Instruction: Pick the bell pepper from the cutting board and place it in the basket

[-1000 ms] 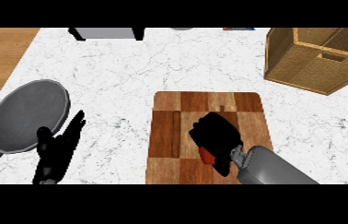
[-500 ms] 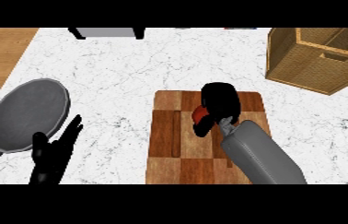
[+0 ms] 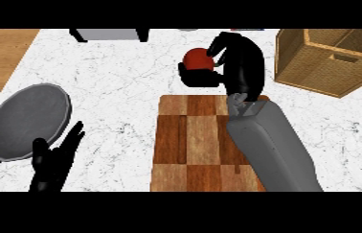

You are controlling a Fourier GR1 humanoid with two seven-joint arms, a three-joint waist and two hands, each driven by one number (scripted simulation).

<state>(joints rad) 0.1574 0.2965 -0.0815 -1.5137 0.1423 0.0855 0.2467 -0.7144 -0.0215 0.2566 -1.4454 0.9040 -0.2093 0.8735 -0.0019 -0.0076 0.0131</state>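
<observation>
Bell pepper [image 3: 197, 58] clasped in right hand [image 3: 237, 64] beyond cutting board [image 3: 201, 141] far edge; basket [image 3: 324, 59] rightward; left hand [image 3: 53, 162] relaxed.

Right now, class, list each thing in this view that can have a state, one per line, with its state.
bell pepper: off the board, held above the counter
right hand: curled round the pepper
left hand: open, resting at the lower left
cutting board: flat on the counter, nothing on it
basket: upright, open-topped, pepper not yet in it
grey plate: lying at the left
</observation>
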